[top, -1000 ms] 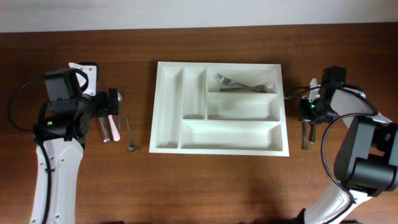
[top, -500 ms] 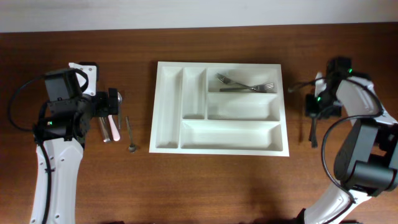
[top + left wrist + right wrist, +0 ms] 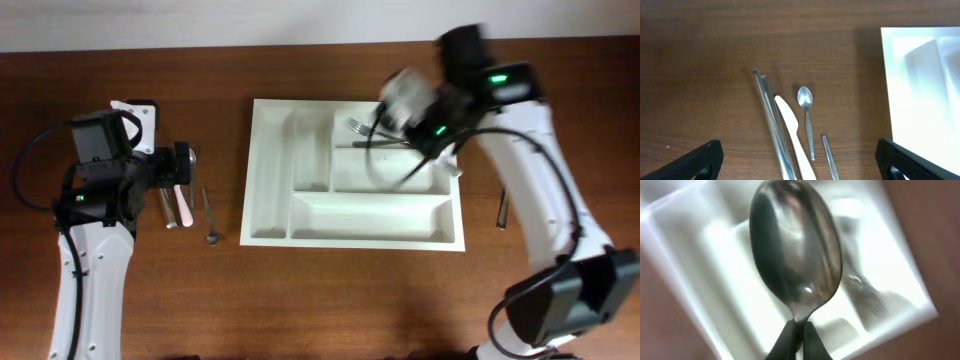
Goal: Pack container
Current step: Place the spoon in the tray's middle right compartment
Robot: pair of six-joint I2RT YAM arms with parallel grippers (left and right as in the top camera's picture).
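Done: two forks [image 3: 395, 137] in tray [image 3: 270, 170]
My right gripper [image 3: 795, 340]: clenched on a spoon [image 3: 795, 255]
My left gripper [image 3: 802, 162]: released
Pending: teaspoon [image 3: 807, 120], knife [image 3: 792, 130], table's left side

Robotics lab bench prob., 2 cabled arms [image 3: 95, 200] at wood table [image 3: 330, 300] (plain white wall [image 3: 200, 20] behind), cutlery tray [image 3: 268, 170] on it.

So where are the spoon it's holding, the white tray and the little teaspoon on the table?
spoon [image 3: 795, 250], right wrist view, on its bowl.
white tray [image 3: 370, 217], overhead view, on the bare bottom compartment.
teaspoon [image 3: 805, 96], left wrist view, on its bowl.
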